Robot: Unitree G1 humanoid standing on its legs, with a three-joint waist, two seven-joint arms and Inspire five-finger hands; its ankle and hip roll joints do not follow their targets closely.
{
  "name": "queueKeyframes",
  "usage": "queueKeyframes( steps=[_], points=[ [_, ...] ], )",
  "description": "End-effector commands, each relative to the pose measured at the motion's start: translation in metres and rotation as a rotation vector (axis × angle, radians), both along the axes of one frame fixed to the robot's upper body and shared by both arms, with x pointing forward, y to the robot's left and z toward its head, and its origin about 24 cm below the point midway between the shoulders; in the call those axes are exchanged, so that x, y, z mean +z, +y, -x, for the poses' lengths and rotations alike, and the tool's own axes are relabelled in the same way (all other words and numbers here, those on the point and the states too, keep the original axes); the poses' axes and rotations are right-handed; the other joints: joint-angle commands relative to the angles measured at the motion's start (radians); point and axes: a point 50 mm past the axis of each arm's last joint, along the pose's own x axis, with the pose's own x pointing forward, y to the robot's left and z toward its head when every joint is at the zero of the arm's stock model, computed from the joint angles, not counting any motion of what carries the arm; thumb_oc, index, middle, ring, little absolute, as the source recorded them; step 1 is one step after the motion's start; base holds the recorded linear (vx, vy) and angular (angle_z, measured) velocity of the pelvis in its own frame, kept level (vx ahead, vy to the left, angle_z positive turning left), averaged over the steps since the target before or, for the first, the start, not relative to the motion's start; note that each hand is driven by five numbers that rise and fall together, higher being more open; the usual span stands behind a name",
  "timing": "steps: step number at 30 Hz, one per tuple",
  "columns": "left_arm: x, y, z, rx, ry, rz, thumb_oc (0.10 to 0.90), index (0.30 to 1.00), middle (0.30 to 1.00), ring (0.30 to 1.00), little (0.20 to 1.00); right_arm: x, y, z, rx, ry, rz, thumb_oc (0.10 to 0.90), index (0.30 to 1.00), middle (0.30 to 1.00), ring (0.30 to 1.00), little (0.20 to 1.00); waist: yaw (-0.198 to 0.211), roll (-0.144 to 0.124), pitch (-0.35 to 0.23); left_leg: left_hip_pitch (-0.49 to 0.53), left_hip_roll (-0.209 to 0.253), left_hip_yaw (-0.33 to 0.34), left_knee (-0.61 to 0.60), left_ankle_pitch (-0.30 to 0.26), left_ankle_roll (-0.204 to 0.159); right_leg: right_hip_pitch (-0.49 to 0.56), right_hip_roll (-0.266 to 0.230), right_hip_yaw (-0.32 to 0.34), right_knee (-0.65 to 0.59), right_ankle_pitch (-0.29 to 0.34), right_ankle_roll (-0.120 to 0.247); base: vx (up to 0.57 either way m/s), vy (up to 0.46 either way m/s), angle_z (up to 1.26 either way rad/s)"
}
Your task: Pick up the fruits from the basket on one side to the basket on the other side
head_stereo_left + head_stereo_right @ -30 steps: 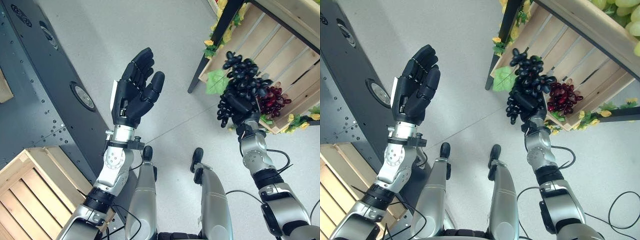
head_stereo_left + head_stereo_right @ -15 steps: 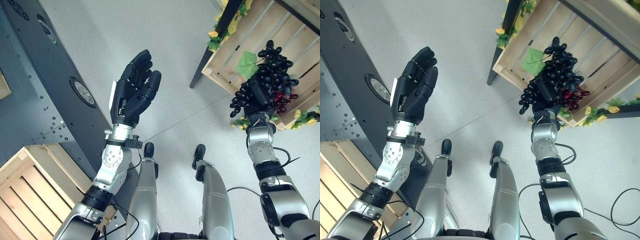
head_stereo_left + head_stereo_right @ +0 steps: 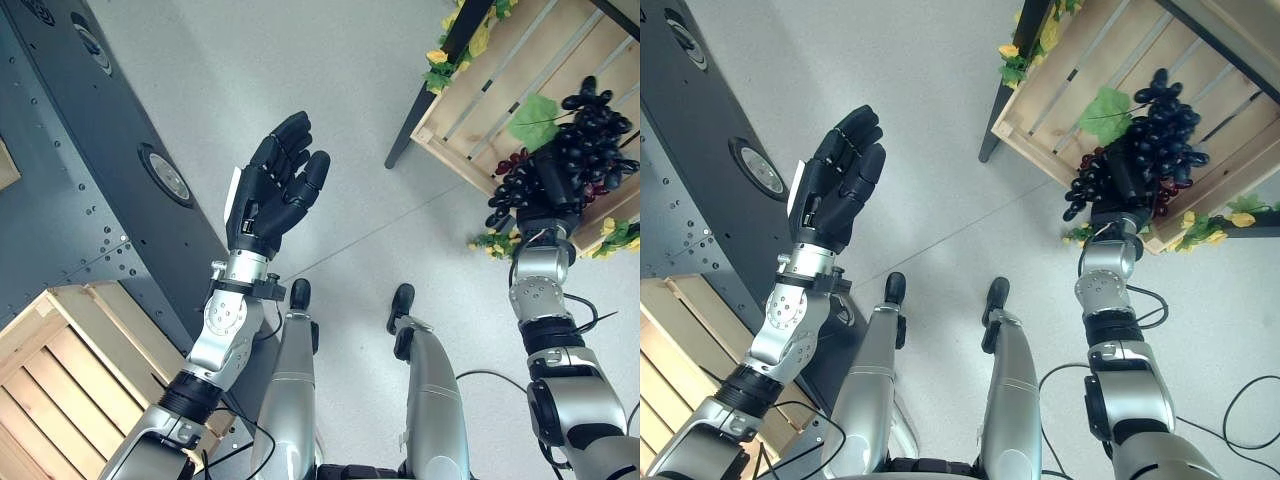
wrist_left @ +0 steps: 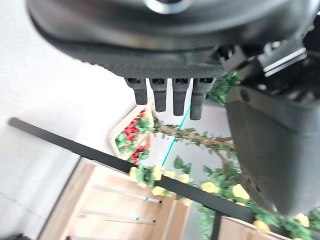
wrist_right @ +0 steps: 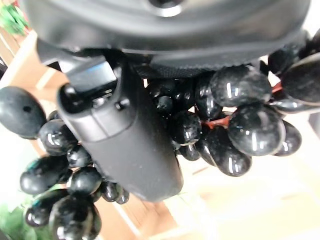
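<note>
right hand (image 3: 553,190) grips black grapes (image 3: 585,140) over, perhaps inside, the wooden crate (image 3: 480,105).

Two head eyes look down on both arms and the floor (image 3: 340,120) — wrist cameras peer closely along each hand.

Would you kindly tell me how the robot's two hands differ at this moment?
The right hand is curled round a bunch of black grapes; the left hand holds nothing, fingers straight. The right hand is over the slatted wooden crate at the right; the left hand is raised over bare floor. Both are dark and point forward and somewhat down.
</note>
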Motion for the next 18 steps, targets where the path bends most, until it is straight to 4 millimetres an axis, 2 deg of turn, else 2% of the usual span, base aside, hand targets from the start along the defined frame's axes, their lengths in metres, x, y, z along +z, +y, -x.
queueKeyframes(
  steps=[1,5,6,8,10,12,13,14,18],
  points=[
    [0.05,-0.016,0.015,-0.116,-0.256,0.064,0.8,0.9,0.9,0.9,0.9,0.094,-0.045,0.025,-0.207,-0.329,0.111,0.4,0.3,0.3,0.3,0.3,-0.011,0.047,-0.014,-0.031,-0.08,0.047,-0.001,0.018,0.101,0.052,0.027,-0.045,0.023,0.017,-0.036,0.0,0.0,0.0],
    [0.049,-0.015,0.017,-0.121,-0.253,0.058,0.8,0.9,0.9,0.9,0.9,0.097,-0.051,0.03,-0.25,-0.309,0.101,0.4,0.3,0.3,0.3,0.3,-0.012,0.043,-0.014,-0.028,-0.079,0.043,-0.015,0.024,0.101,0.06,0.029,-0.049,0.008,0.022,-0.037,0.0,0.0,0.0],
    [0.048,-0.015,0.017,-0.12,-0.248,0.058,0.8,0.9,0.9,0.9,0.9,0.101,-0.053,0.032,-0.267,-0.313,0.114,0.507,0.46,0.46,0.46,0.46,-0.012,0.042,-0.014,-0.026,-0.079,0.041,-0.018,0.026,0.1,0.063,0.03,-0.051,0.005,0.024,-0.037,0.0,0.0,0.0],
    [0.048,-0.014,0.018,-0.118,-0.244,0.056,0.8,0.9,0.9,0.9,0.9,0.106,-0.054,0.035,-0.283,-0.316,0.135,0.554,0.531,0.531,0.531,0.531,-0.012,0.04,-0.014,-0.025,-0.077,0.039,-0.021,0.027,0.099,0.065,0.03,-0.052,0.002,0.025,-0.036,0.0,0.0,0.0],
    [0.046,-0.014,0.019,-0.117,-0.24,0.051,0.8,0.9,0.9,0.9,0.9,0.116,-0.056,0.039,-0.313,-0.332,0.166,0.551,0.526,0.526,0.526,0.526,-0.012,0.035,-0.014,-0.022,-0.075,0.037,-0.027,0.03,0.099,0.069,0.032,-0.054,-0.006,0.028,-0.036,0.01,-0.018,0.0],
    [0.045,-0.012,0.019,-0.119,-0.233,0.047,0.8,0.9,0.9,0.9,0.9,0.124,-0.061,0.044,-0.357,-0.329,0.178,0.599,0.599,0.599,0.599,0.599,-0.011,0.031,-0.014,-0.02,-0.075,0.036,-0.032,0.032,0.099,0.071,0.034,-0.055,-0.011,0.03,-0.037,0.01,-0.043,0.0],
    [0.045,-0.011,0.02,-0.123,-0.232,0.044,0.8,0.9,0.9,0.9,0.9,0.126,-0.062,0.045,-0.365,-0.327,0.176,0.726,0.789,0.789,0.789,0.789,-0.01,0.029,-0.014,-0.02,-0.075,0.035,-0.034,0.033,0.099,0.072,0.035,-0.056,-0.015,0.032,-0.038,0.01,-0.038,0.01],
    [0.044,-0.011,0.02,-0.125,-0.23,0.044,0.8,0.9,0.9,0.9,0.9,0.129,-0.064,0.046,-0.372,-0.327,0.176,0.8,0.9,0.9,0.9,0.9,-0.01,0.028,-0.014,-0.023,-0.074,0.034,-0.033,0.035,0.099,0.069,0.035,-0.057,-0.013,0.033,-0.038,0.0,0.0,0.0],
    [0.044,-0.012,0.021,-0.13,-0.224,0.044,0.8,0.9,0.9,0.9,0.9,0.123,-0.072,0.046,-0.41,-0.252,0.155,0.8,0.9,0.9,0.9,0.9,-0.009,0.031,-0.014,-0.027,-0.075,0.033,-0.03,0.037,0.099,0.063,0.034,-0.059,-0.01,0.036,-0.041,0.0,0.0,0.0]
  ],
)
